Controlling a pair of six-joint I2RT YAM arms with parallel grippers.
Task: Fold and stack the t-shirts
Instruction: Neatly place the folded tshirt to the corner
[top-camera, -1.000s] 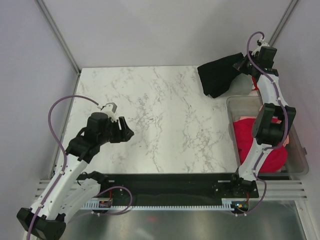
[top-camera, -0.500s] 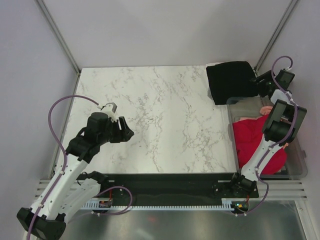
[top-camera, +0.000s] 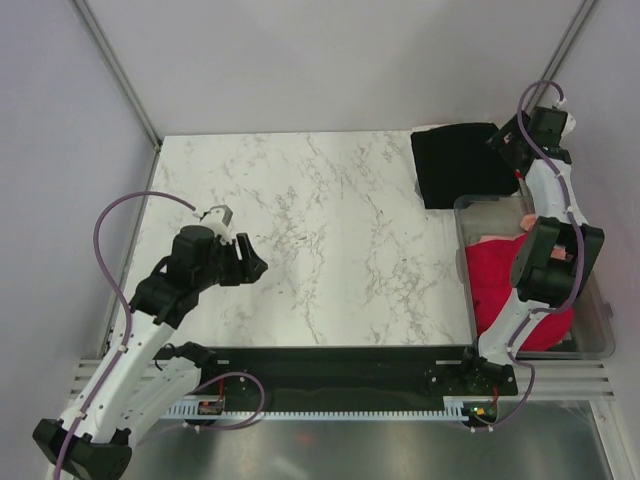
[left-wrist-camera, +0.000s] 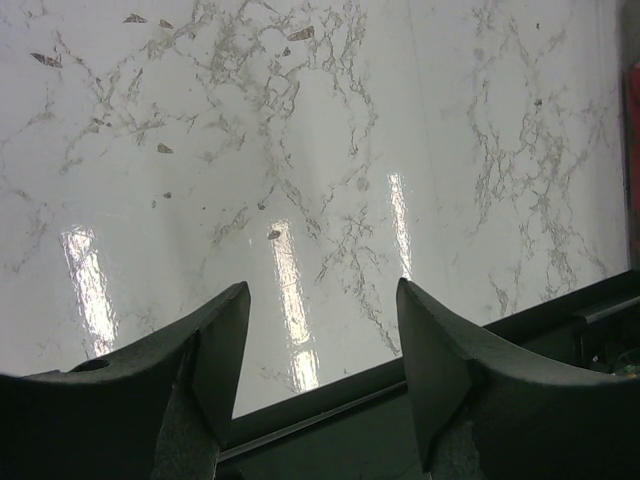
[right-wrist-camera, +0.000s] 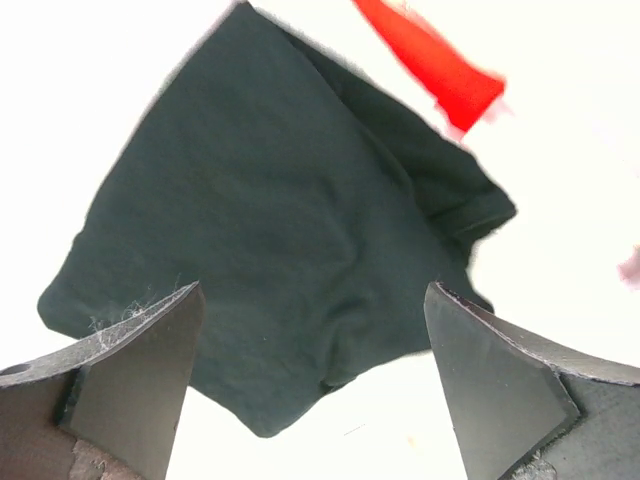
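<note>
A folded black t-shirt (top-camera: 458, 164) lies flat at the table's far right corner; the right wrist view looks down on that black t-shirt (right-wrist-camera: 280, 210). My right gripper (top-camera: 508, 140) hovers at the shirt's right edge, open, with nothing between its fingers (right-wrist-camera: 130, 370). A crimson t-shirt (top-camera: 505, 285) fills the clear tub (top-camera: 597, 300), with a salmon-pink one (top-camera: 488, 240) at its far end. My left gripper (top-camera: 252, 266) hangs open and empty over the marble table (top-camera: 330, 230) on the left; between its fingers (left-wrist-camera: 215, 340) only bare marble (left-wrist-camera: 300, 150) shows.
The clear tub stands along the table's right edge, touching the black shirt's near side. A black rail (top-camera: 340, 360) runs along the table's near edge. Grey walls and frame posts (top-camera: 115, 70) close in the back corners.
My right gripper opened and let go of the black t-shirt, which dropped from a raised, bunched shape to lie flat at the far right corner. The left arm stayed put.
</note>
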